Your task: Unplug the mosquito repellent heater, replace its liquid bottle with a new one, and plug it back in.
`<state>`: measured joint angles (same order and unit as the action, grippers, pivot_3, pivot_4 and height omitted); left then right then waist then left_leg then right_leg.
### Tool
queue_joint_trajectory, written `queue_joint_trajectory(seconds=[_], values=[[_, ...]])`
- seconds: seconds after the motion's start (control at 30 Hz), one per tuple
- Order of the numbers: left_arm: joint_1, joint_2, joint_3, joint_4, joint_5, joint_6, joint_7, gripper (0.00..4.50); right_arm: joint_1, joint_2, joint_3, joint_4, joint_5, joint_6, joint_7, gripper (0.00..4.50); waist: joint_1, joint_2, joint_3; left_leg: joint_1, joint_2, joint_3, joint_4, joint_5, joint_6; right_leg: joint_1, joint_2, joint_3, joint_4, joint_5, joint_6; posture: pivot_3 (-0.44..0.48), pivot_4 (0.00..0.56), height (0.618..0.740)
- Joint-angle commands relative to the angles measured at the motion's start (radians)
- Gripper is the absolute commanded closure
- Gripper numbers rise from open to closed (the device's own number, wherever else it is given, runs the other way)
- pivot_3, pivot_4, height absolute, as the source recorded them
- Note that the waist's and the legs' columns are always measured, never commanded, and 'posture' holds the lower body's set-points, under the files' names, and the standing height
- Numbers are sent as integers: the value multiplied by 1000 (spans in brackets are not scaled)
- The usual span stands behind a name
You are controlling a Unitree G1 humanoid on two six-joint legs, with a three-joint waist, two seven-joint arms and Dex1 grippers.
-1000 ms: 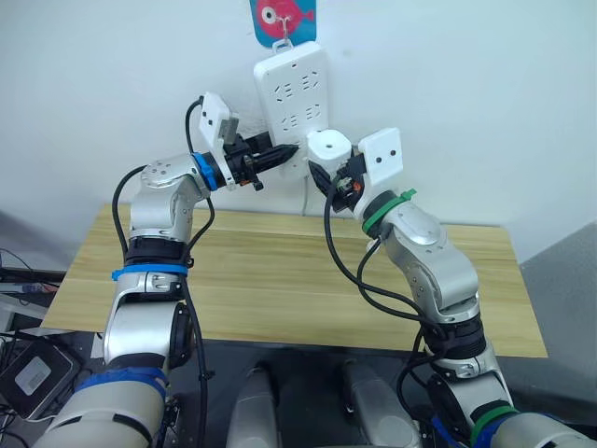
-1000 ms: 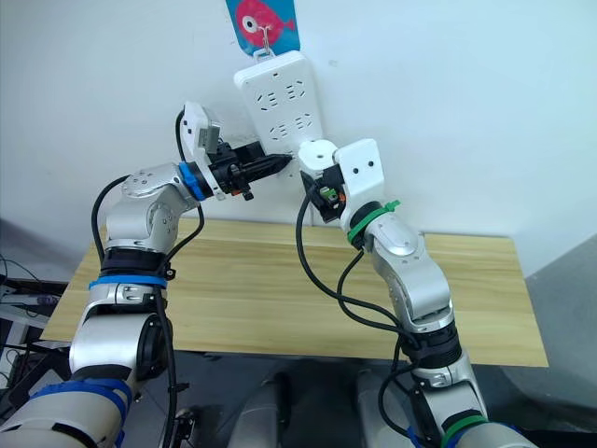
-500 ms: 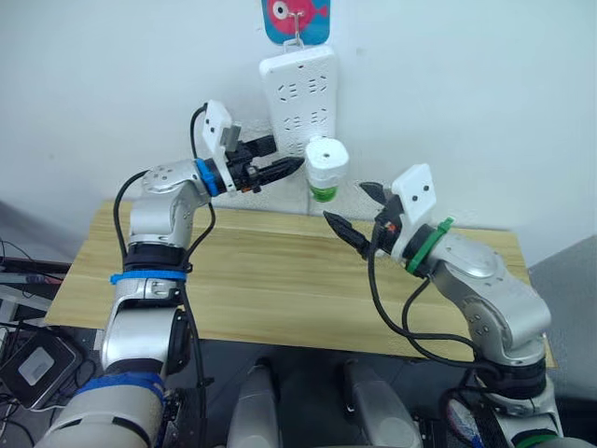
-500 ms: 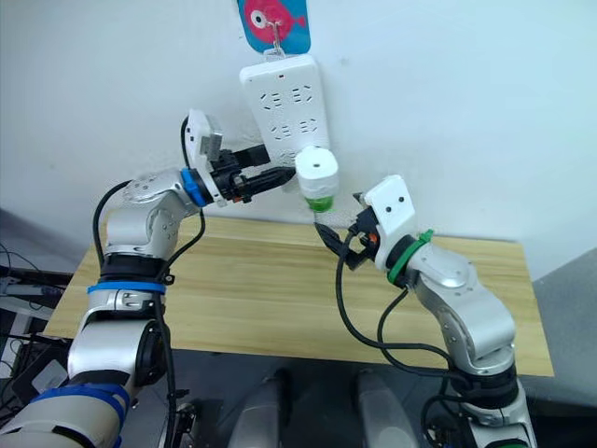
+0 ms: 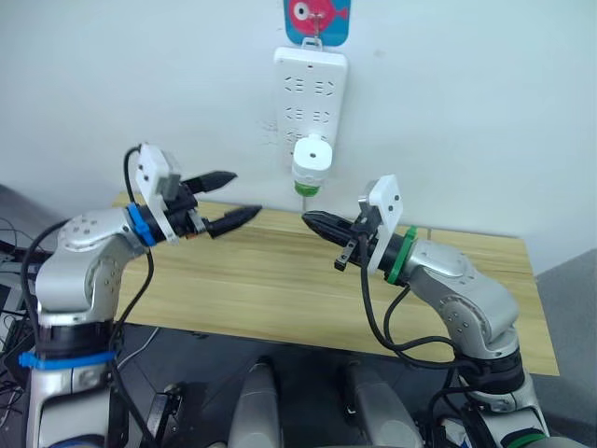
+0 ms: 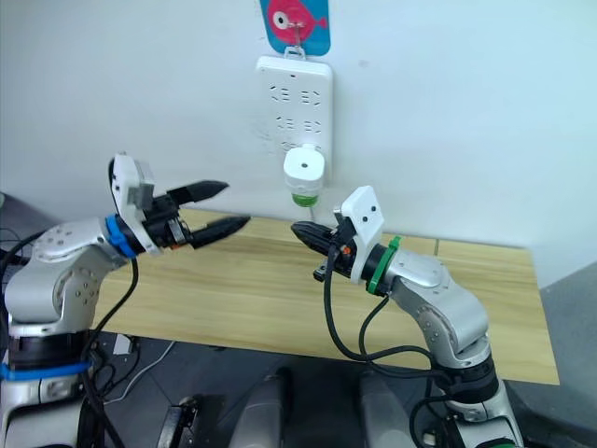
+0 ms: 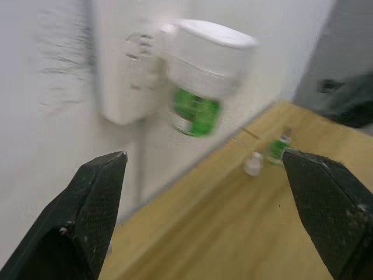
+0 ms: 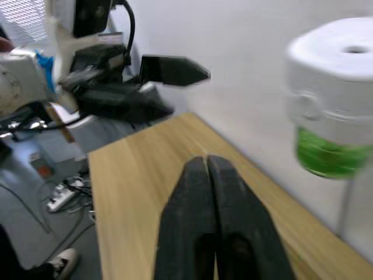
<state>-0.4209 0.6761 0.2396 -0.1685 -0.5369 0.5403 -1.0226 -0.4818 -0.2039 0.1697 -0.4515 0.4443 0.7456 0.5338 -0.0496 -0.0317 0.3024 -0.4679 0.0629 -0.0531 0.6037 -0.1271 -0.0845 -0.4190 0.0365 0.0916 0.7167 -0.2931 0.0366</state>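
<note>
The mosquito repellent heater (image 5: 312, 161) sits plugged into the lower end of the white power strip (image 5: 311, 103), which hangs on the wall under a blue tag with a pink fish (image 5: 317, 18). A green liquid bottle (image 7: 195, 112) is screwed in beneath the white body.

The left gripper (image 5: 224, 199) hovers over the wooden table (image 5: 280, 280) at about 8 o'clock from the heater, well apart from it, its jaws spread wide and holding nothing. The right gripper (image 5: 314, 222) hangs just below the heater, at about 6 o'clock — its two black fingers pressed together, nothing between them.

On the table near the wall lie two small things, one whitish (image 7: 253, 164) and one green-topped (image 7: 278, 147) — too blurred to name with confidence.
</note>
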Motion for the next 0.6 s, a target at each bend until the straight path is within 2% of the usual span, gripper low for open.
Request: queue_joint_trajectory(seconds=[0.03, 0.27, 0.6], values=[[31, 8, 23, -137, -57, 33, 49, 0, -39, 33, 8, 41, -36, -90, -23, 4459, 9, 0, 0, 0, 0, 0, 0, 0, 0, 0, 0, 0, 0, 0, 0, 80, 238, 740], [30, 12, 22, -184, -106, 70, 113, 0, -76, 79, -36, 134, -92, -181, -106, 4459, 24, -2, -1, 0, 0, 0, 0, 0, 0, 0, 0, 0, -1, 0, 0, 85, 238, 740], [-11, 14, -10, -146, -101, 53, 121, 0, -89, 73, -41, 172, -122, -222, -128, 4459, 22, -2, -1, 0, 0, 0, 0, 0, 0, 0, 0, -1, -1, 0, 0, 67, 246, 740]])
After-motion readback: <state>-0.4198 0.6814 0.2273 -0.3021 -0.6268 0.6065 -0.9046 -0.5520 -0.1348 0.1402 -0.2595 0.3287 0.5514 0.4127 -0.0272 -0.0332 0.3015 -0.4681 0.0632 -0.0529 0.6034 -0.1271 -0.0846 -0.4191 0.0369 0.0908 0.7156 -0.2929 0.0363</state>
